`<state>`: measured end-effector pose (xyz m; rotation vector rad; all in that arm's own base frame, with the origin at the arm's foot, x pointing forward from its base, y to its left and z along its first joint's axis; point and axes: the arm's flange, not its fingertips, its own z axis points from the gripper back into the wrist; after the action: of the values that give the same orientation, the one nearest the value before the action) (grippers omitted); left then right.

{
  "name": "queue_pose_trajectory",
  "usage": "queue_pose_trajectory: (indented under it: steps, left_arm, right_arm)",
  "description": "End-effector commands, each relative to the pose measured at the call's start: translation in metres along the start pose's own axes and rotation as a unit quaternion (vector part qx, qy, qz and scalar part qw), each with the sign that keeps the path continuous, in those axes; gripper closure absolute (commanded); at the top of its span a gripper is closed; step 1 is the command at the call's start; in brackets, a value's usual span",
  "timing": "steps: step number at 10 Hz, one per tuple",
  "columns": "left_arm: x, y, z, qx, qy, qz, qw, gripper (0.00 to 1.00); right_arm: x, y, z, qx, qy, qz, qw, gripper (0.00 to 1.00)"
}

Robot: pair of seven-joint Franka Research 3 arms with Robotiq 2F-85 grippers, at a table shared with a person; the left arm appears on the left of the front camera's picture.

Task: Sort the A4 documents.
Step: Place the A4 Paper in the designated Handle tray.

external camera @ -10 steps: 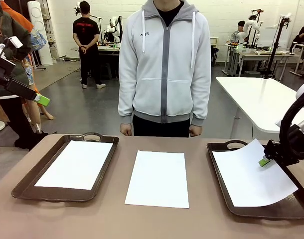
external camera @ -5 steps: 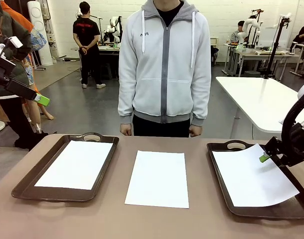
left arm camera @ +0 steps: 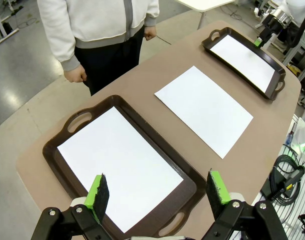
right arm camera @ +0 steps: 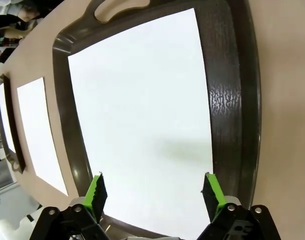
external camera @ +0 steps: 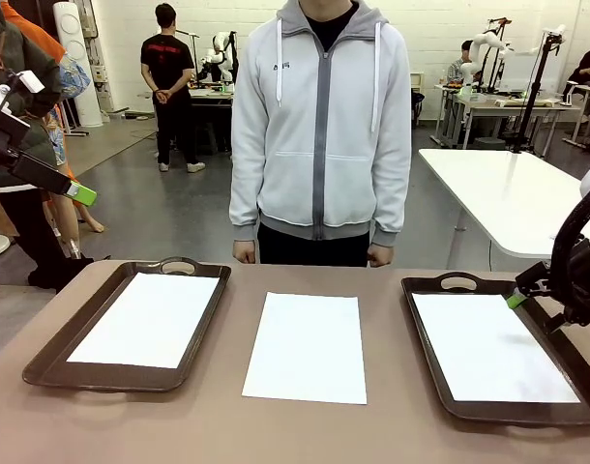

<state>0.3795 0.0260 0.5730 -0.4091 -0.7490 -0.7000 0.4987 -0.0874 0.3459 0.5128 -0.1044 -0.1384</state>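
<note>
Three A4 documents lie flat on the brown surface. The left sheet is inside the left tray, and the right sheet is inside the right tray. The middle sheet rests on the bare surface between the trays and is judged the one not yet sorted. Its long axis runs near to far. Its far short edge faces the person, whose hands hang beyond the far edge, apart from the paper.

The right jaws stand released, green pads spread wide over the right sheet and grasping nothing. In the front view they sit low at the far right corner of the right tray, so the middle sheet lies to their left, past that tray's left wall. The left jaws are likewise spread and empty, pads apart. They are held high beyond the left end of the surface and aimed toward the left tray, so the middle sheet lies to their right and below. The right arm, being lower, looks the nearer, though the sideways gaps seem much alike.

Room for moving: a strip of bare surface flanks each long edge of the middle sheet, and more lies open at its near edge. The sheet lies flush — a grasp probably has to start at an edge — and either tray's raised rim must be cleared.
</note>
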Motion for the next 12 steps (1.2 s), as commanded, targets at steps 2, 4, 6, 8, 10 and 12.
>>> queue_pose_trajectory:
  steps: [2, 4, 6, 8, 10, 12]
  left_arm:
    - [-0.0011, -0.0002, -0.0012, 0.002, 0.003, -0.007, 1.000, 0.00]
    - [-0.0011, -0.0002, -0.0012, 0.002, 0.003, -0.007, 1.000, 0.00]
    - [-0.0011, -0.0002, -0.0012, 0.002, 0.003, -0.007, 1.000, 0.00]
    - [-0.0011, -0.0002, -0.0012, 0.002, 0.003, -0.007, 1.000, 0.00]
    - [-0.0011, -0.0002, -0.0012, 0.002, 0.003, -0.007, 1.000, 0.00]
    - [-0.0011, -0.0002, -0.0012, 0.002, 0.003, -0.007, 1.000, 0.00]
  right_arm:
    - [-0.0124, 0.0057, 0.0004, -0.021, -0.004, -0.020, 1.000, 0.00]
    - [-0.0130, 0.0090, 0.0009, -0.007, -0.005, -0.030, 1.000, 0.00]
    - [-0.0064, 0.0011, 0.0013, -0.001, -0.002, -0.015, 1.000, 0.00]
    - [-0.0064, 0.0011, 0.0013, -0.001, -0.002, -0.015, 1.000, 0.00]
    - [-0.0064, 0.0011, 0.0013, -0.001, -0.002, -0.015, 1.000, 0.00]
    - [-0.0064, 0.0011, 0.0013, -0.001, -0.002, -0.015, 1.000, 0.00]
